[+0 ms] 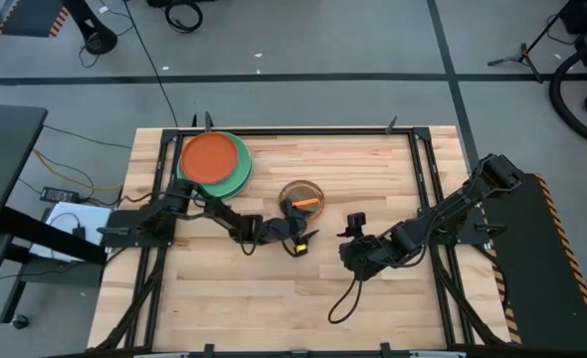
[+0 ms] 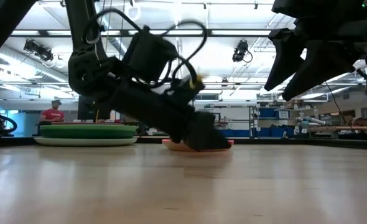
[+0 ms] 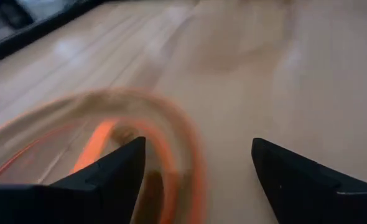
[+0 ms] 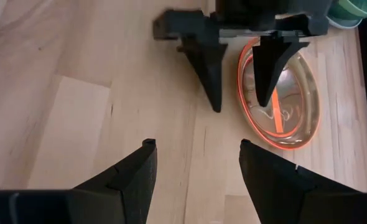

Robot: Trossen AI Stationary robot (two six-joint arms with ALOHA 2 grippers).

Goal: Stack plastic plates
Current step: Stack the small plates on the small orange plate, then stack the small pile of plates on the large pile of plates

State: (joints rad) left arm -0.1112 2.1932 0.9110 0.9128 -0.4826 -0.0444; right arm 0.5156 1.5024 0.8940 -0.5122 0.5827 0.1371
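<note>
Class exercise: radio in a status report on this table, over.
Left gripper open, straddling the small orange plate's rim. Right gripper open, empty, waiting nearby. Large stack red-orange on top. Nothing blocking.

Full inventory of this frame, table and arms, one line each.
large plates: one stack, red-orange on top, green rims below, count unclear; far-left of table.
small plates: translucent orange stack, count unclear; table middle.
table: one, light wood.
person: one, red top; room behind, low view.
left gripper: open, straddling the near rim of the small plates.
right gripper: open, empty, right of centre, above bare wood.
</note>
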